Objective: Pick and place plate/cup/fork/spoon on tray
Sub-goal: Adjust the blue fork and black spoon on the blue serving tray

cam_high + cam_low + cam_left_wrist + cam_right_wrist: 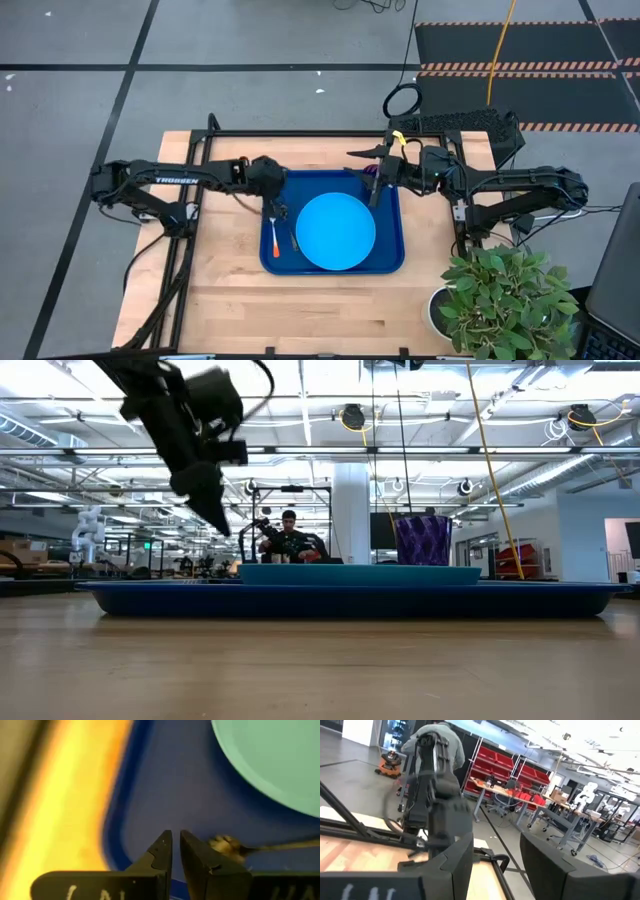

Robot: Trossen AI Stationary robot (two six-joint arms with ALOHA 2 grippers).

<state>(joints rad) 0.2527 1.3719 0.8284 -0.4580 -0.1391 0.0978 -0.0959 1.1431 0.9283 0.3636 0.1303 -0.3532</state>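
Note:
The dark-blue tray (390,262) lies mid-table with the sky-blue plate (335,232) on it. The fork (275,240), with its orange handle, and the dark spoon (294,241) lie side by side on the tray floor left of the plate. The purple cup (422,540) stands upright at the tray's far right corner. My left gripper (281,210) hangs shut and empty above the tray's left part, over the utensils' far ends. The spoon's head (225,845) shows beside its fingers. My right gripper (497,855) is open and empty, level above the cup.
A potted plant (505,300) stands at the table's near right corner. Bare wood (230,310) lies left of and in front of the tray. A person (290,540) sits in the room beyond the table.

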